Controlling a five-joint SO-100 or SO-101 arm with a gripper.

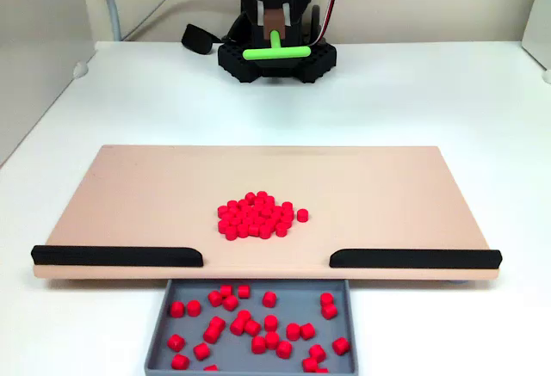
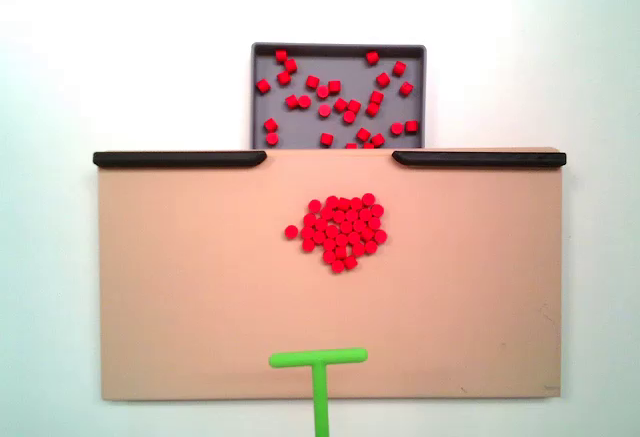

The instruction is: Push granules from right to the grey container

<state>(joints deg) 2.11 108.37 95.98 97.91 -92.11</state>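
A tight pile of red granules [image 1: 258,218] [image 2: 342,232] lies in the middle of the tan board [image 1: 129,195] [image 2: 180,277]. In both fixed views more granules lie scattered inside the grey container [image 1: 258,283] [image 2: 338,49], which sits against the board's edge at the gap between two black strips. My gripper [image 1: 275,30] hangs at the far end of the table, shut on the stem of a green T-shaped tool [image 1: 275,52] [image 2: 318,359]. The tool's crossbar hovers over the board edge opposite the container, well apart from the pile.
Black edge strips [image 1: 116,255] [image 1: 413,258] line the board's container side, with a gap between them. The arm's black base [image 1: 275,64] and a black cable plug [image 1: 196,39] stand behind the board. White table surrounds the board.
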